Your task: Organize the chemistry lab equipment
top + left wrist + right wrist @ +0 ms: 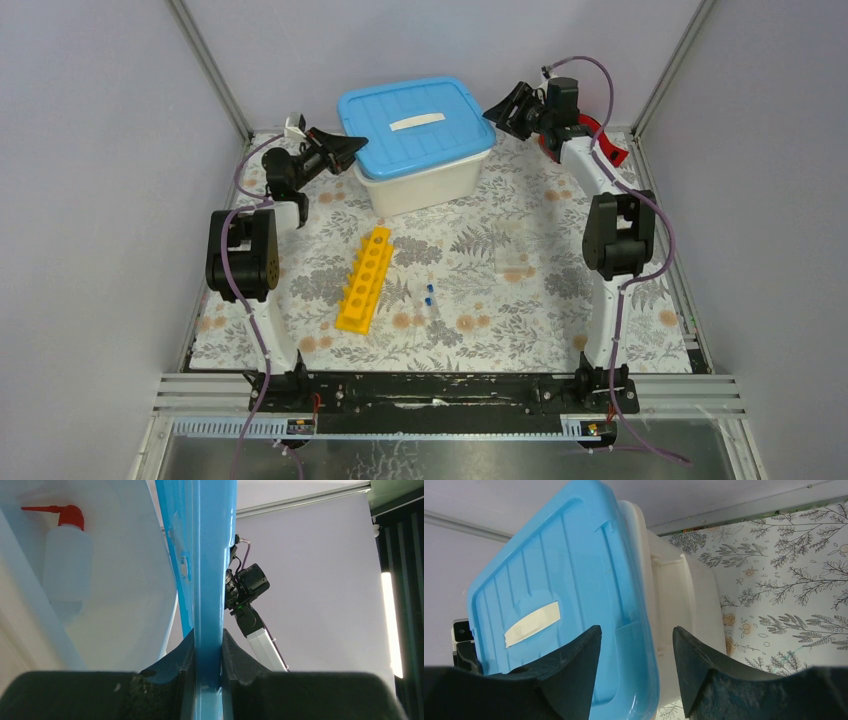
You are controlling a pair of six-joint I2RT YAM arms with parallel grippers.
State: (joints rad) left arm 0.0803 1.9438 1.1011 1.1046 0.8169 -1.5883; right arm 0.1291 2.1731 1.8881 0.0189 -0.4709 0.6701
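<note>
On the floral tablecloth, the yellow rack lies central, with the blue-capped tubes at its 3 o'clock. At 12 o'clock the left gripper pinches the blue lid, and the right gripper gapes beside it. This looks like lid-opening; the next move calls for an even lift.

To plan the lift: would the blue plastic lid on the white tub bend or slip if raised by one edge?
The blue plastic lid looks thin but ribbed, so probably slight flex. Its glossy rim might slip in the left gripper clamped on it.

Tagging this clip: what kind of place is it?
Probably a staged robot cell, not a real lab: aluminium frame with plain walls, floral table cover, yellow rack lying loose.
</note>
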